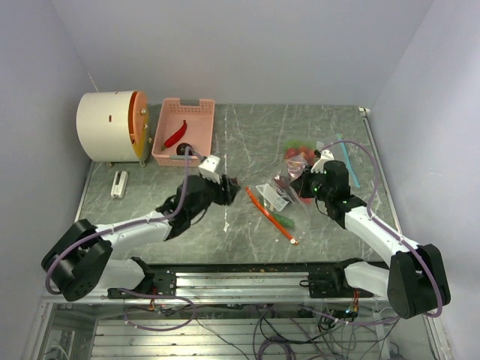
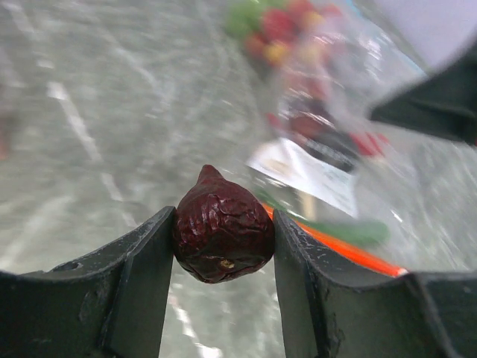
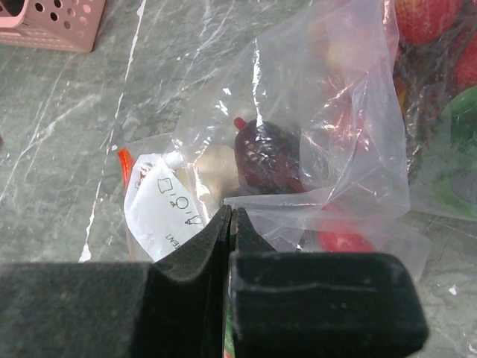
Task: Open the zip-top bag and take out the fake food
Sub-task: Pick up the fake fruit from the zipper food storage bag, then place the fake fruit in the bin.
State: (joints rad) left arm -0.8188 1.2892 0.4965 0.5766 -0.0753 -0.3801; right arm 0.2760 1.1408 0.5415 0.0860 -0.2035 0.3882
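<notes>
My left gripper [image 2: 223,246] is shut on a dark purple, wrinkled piece of fake food [image 2: 222,235], held above the table left of the zip-top bag [image 2: 320,112]. From above, this gripper [image 1: 229,187] hangs mid-table. The clear zip-top bag [image 1: 292,176] lies right of centre with red, green and dark pieces inside. My right gripper [image 3: 231,216] is shut on a fold of the bag's film [image 3: 328,97]. A dark red piece [image 3: 264,160] sits inside, just beyond the fingertips. An orange stick [image 1: 270,214] lies on the table beside the bag.
A pink slotted basket [image 1: 184,131] at the back left holds a red chili [image 1: 175,135] and a dark piece. A white drum with an orange face [image 1: 112,126] stands left of it. A small white object [image 1: 118,184] lies near the left edge.
</notes>
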